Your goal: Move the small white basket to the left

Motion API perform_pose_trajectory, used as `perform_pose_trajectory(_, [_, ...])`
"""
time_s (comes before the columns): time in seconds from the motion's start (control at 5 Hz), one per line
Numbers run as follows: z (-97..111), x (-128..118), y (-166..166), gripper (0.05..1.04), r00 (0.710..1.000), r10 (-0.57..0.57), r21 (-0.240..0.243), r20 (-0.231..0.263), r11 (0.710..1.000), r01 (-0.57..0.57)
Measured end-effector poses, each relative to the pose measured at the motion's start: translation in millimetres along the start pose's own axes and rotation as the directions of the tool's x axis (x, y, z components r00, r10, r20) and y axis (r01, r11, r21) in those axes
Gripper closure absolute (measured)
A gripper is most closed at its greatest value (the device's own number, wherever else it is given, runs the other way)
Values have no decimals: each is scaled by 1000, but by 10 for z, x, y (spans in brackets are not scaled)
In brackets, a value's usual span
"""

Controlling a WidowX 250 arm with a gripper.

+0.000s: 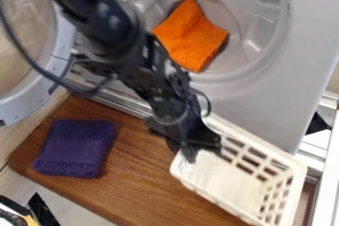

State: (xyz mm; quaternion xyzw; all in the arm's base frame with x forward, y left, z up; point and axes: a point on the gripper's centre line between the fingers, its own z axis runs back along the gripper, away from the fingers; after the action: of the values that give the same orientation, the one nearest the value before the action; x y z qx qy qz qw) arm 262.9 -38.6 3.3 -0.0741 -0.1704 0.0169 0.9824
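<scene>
The white basket point(225, 178) is upright just over the wooden board at the lower right, its long side slanting from upper left to lower right. My black gripper point(198, 149) hangs over the basket's upper-left end and hides part of the rim there. Whether it touches the basket is unclear from this angle.
A folded purple cloth point(76, 147) lies on the wooden board point(142, 185) at the left. Behind stands a grey drum machine point(255, 98) with an orange cloth point(191, 34) inside and its round door point(59, 66) swung out at the left. A white frame point(325, 170) borders the right.
</scene>
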Motion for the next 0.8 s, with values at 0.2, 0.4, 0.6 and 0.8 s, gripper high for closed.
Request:
perform_pose_trajectory(0.2, [165,22,207,992,998,47,13,45,999,-48])
perform_pose_trajectory(0.4, [218,30,466,992,993,101,30,58,994,-103])
perform_pose_trajectory(0.6, [252,17,768,992,983,168,63,68,983,-173])
perform_pose_trajectory(0.8, [234,-2,1031,992,978,200,89,61,975,-205])
